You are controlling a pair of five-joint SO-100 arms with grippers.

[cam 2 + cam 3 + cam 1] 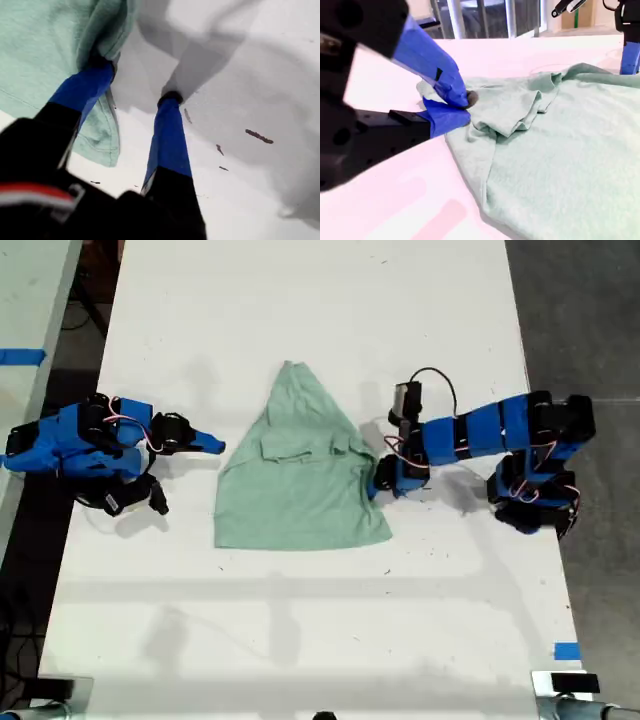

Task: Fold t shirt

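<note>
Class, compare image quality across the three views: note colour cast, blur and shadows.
Exterior view: evenly lit, sharp, soft shadows on the table. First wrist view: my first claw blurred up close, broad grey shadows. Second wrist view: pink cast on the table, the t shirt fairly sharp.

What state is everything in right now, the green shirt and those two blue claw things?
t shirt: partly folded, lying on the table, bunched near its middle.
my first gripper: open, one finger against the t shirt's edge.
my second gripper: shut, at the t shirt's opposite edge; I cannot tell whether it pinches cloth.
</note>
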